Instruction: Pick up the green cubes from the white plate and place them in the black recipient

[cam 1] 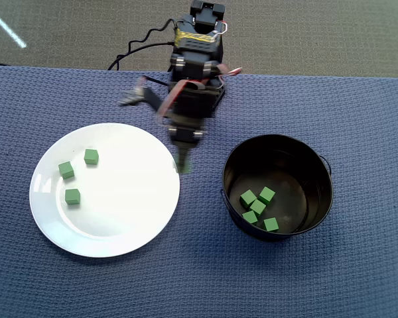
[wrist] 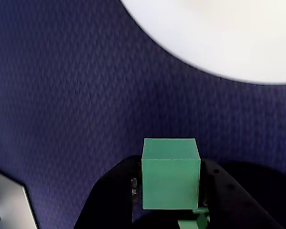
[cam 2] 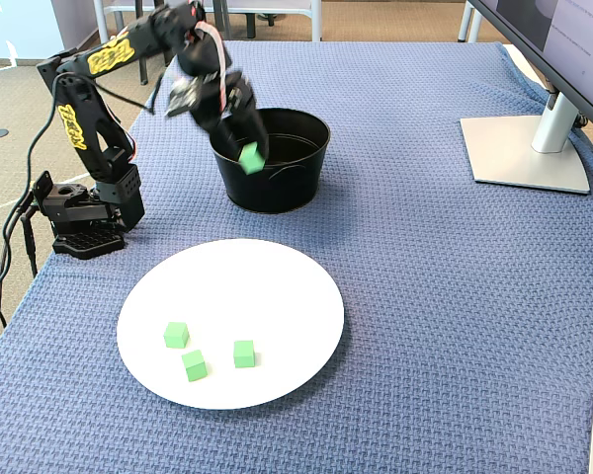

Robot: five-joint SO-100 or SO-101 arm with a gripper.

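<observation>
Holding: gripper clamped on one green cube, a black finger on each side face, cube lifted off the cloth
Gripper position: overhead view puts it in the gap between plate and pot, just off the plate's right edge; blurred there
Near edge of table: fixed view shows the white plate closest, bare blue cloth wide open to its right
Cubes on plate: three green cubes, grouped in the plate's lower left part in the fixed view, apart from each other, rest of plate bare
Plate rim: in the wrist view it curves above the held cube, cloth strip between them
Black recipient: beyond the plate, upright, well apart from the plate's rim
Cubes in pot: five clustered on the bottom, toward the lower wall in the overhead view
Arm base: at the left table edge in the fixed view
Far right: monitor stand on the cloth, well apart from the pot
</observation>
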